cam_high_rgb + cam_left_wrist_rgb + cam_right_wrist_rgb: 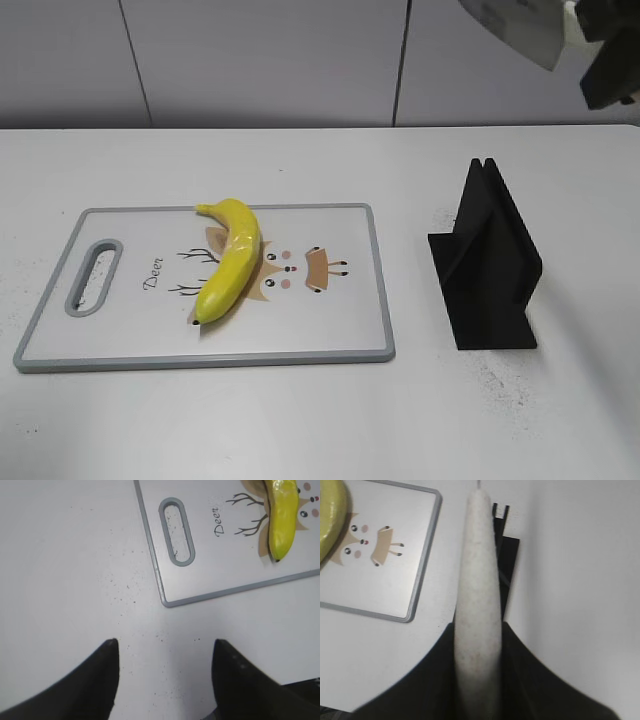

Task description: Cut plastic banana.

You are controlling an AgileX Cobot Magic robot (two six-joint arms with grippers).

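Note:
The yellow plastic banana (230,259) lies on a white cutting board (330,340) with a grey rim and a deer drawing. The banana also shows in the left wrist view (281,517) and in part in the right wrist view (330,520). My right gripper (600,50) is high at the top right, above the black stand, shut on a white toy knife (515,30); the right wrist view shows the knife's handle (479,610) between the jaws (479,630). My left gripper (165,645) is open and empty over bare table, near the board's handle corner.
A black slotted knife stand (487,262) stands right of the board; it shows behind the knife in the right wrist view (507,570). The board has a handle slot (93,277) at its left end. The white table (300,420) carries small dark specks.

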